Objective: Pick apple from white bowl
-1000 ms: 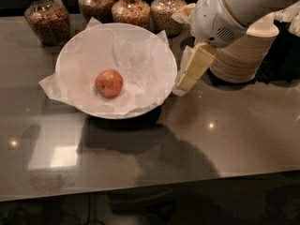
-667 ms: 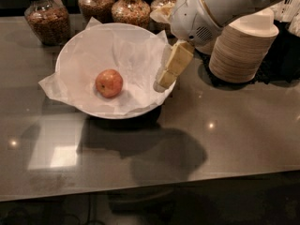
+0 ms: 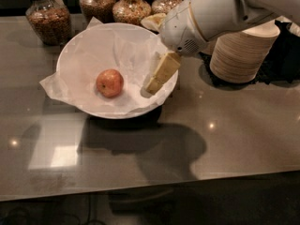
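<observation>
- the apple (image 3: 110,82) sits in the bottom of the bowl (image 3: 79,36), on the crinkled paper liner, a bit toward the frame-left side of the middle, with nothing else in there with it
- the gripper (image 3: 153,86) hangs down over the bowl on the frame-right side, its tip still well above the liner
- honestly can't tell if it's open or closed, the beige tip just reads as one slab from this angle, and it isn't holding anything that I can see
- the relation that matters: the apple lies pretty much straight toward frame-left of the tip, at about the same height in the picture, near but clearly apart, with bare paper between them
- so my guess is the next move is a sideways slide across the bowl toward the apple, plus a good drop
- the apple is round, so there's no long axis to line up with and any approach angle should grab it about the same
- one arm only, so no choosing which is nearer
- my worry is the tip catching the paper as it comes down, or nudging the apple so it rolls off toward the far wall
</observation>
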